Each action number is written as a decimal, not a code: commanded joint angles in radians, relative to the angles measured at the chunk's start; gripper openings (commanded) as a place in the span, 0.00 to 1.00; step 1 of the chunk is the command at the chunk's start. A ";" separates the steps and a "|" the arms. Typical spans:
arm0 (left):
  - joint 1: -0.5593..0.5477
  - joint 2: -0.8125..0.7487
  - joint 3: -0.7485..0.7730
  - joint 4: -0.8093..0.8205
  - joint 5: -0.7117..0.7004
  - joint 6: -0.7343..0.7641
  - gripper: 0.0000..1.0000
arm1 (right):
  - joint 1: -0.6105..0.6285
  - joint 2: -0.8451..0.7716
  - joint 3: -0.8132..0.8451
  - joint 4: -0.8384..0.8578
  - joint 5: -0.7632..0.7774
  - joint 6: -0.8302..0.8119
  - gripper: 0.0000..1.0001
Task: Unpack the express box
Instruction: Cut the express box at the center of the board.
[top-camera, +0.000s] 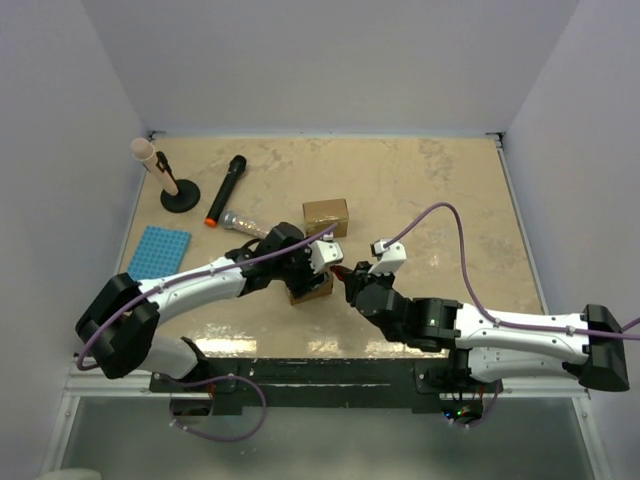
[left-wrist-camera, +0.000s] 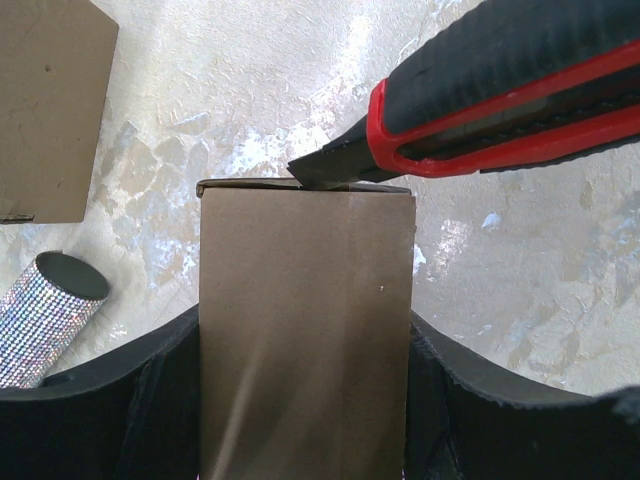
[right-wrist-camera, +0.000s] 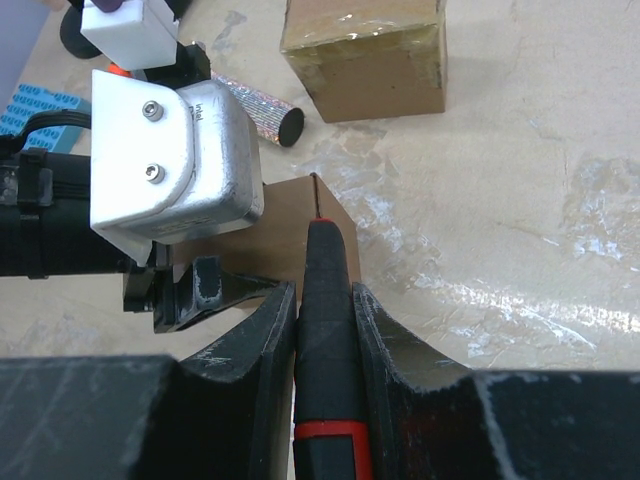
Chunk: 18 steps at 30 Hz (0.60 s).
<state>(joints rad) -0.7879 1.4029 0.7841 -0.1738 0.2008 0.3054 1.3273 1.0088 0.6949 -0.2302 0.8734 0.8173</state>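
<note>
My left gripper (left-wrist-camera: 305, 400) is shut on a small brown cardboard box (left-wrist-camera: 305, 330), its pads on the box's two sides; the box shows in the top view (top-camera: 312, 290) at mid-table. My right gripper (right-wrist-camera: 325, 300) is shut on a black and red utility knife (right-wrist-camera: 328, 330). The knife's blade tip (left-wrist-camera: 310, 172) touches the far top edge of the box. In the right wrist view the blade (right-wrist-camera: 317, 197) lies over the box (right-wrist-camera: 290, 225), next to the left wrist's silver camera housing (right-wrist-camera: 170, 155).
A second taped cardboard box (top-camera: 326, 216) stands just behind. A glittery cylinder (top-camera: 243, 223), a black and orange microphone (top-camera: 225, 189), a stand with a beige-topped pole (top-camera: 170, 180) and a blue tray (top-camera: 158, 251) lie at the left.
</note>
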 joint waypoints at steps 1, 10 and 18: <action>0.010 0.062 0.027 0.027 -0.126 -0.008 0.49 | 0.016 0.019 0.041 -0.047 -0.162 0.016 0.00; 0.010 0.108 0.055 0.023 -0.176 -0.023 0.49 | 0.016 0.028 0.055 -0.069 -0.234 0.000 0.00; 0.010 0.122 0.064 0.025 -0.192 -0.022 0.49 | 0.016 0.013 0.057 -0.104 -0.261 0.005 0.00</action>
<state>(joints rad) -0.7921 1.4612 0.8448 -0.1974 0.1726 0.2771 1.3197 1.0271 0.7246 -0.2806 0.8188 0.7929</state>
